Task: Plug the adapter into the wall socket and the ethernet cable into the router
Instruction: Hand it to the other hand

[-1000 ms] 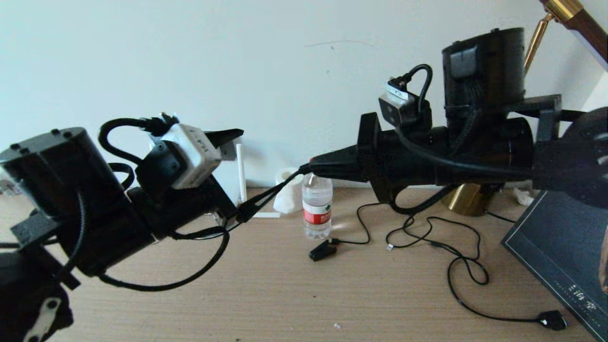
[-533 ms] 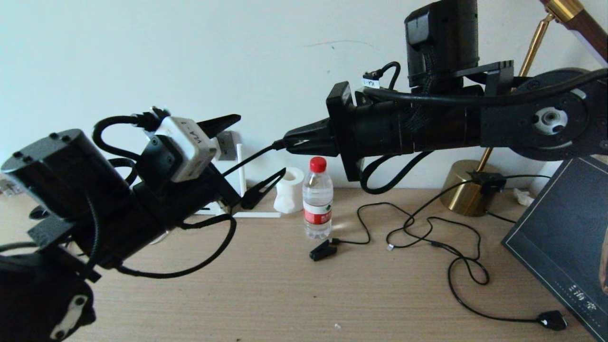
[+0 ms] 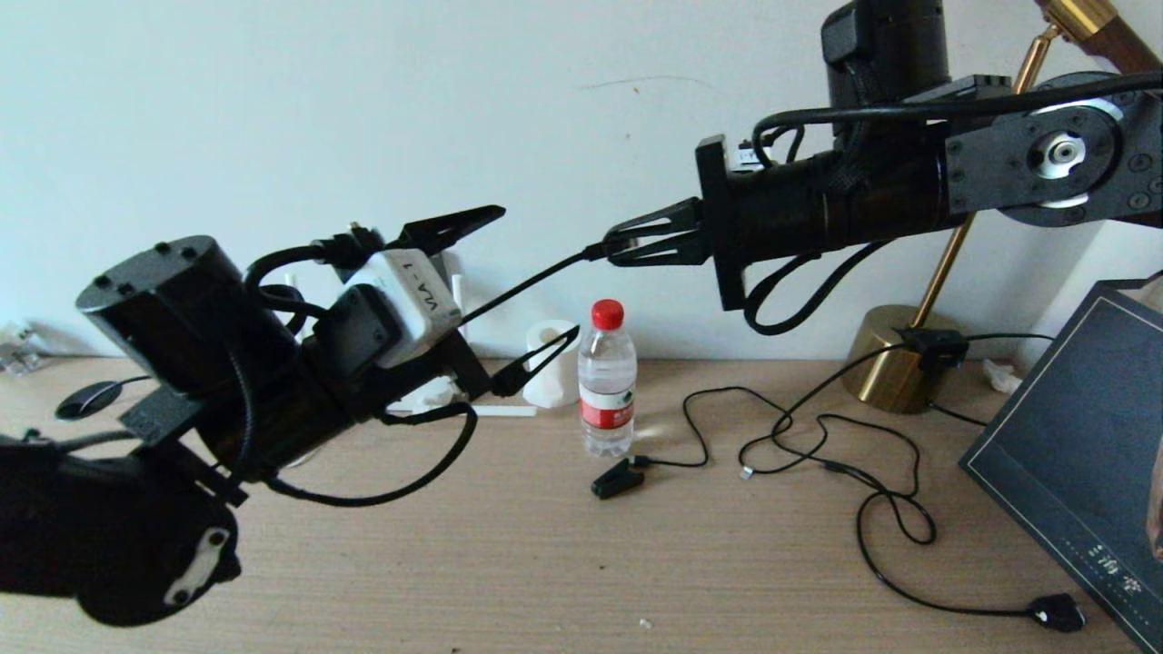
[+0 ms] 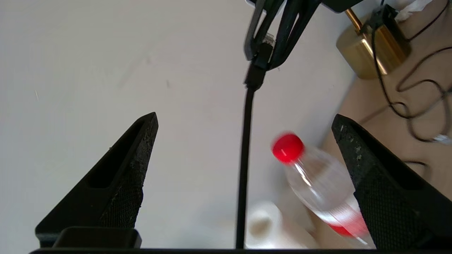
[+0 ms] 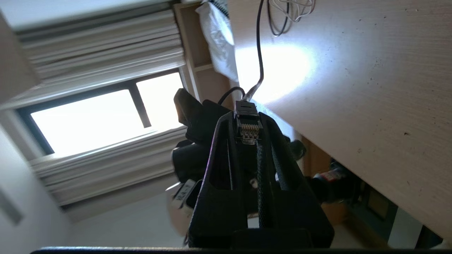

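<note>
My right gripper (image 3: pixel 616 247) is raised in front of the wall, shut on the ethernet cable's plug (image 5: pixel 248 127). The plug's gold contacts face the right wrist camera. From there the ethernet cable (image 3: pixel 522 289) runs taut down-left between the open fingers of my left gripper (image 3: pixel 540 271), touching neither finger (image 4: pixel 134 169). The left wrist view shows the cable (image 4: pixel 243 158) rising to the right gripper (image 4: pixel 265 46). Of the router only a white antenna (image 3: pixel 457 291) and white bits show behind my left arm. The adapter and the wall socket are hidden.
On the wooden table (image 3: pixel 545 563) stand a red-capped water bottle (image 3: pixel 607 386) and a tissue roll (image 3: pixel 550 372). A black clip on thin wire (image 3: pixel 618 477), loose black wires (image 3: pixel 872 490), a chunky black plug (image 3: pixel 1058 613), a brass lamp base (image 3: pixel 895 363) and a dark board (image 3: pixel 1072 454) lie right.
My right gripper has risen and then drawn back to the right with the plug, pulling the cable straighter. My left arm has lifted and shifted right, its fingers standing wider around the cable.
</note>
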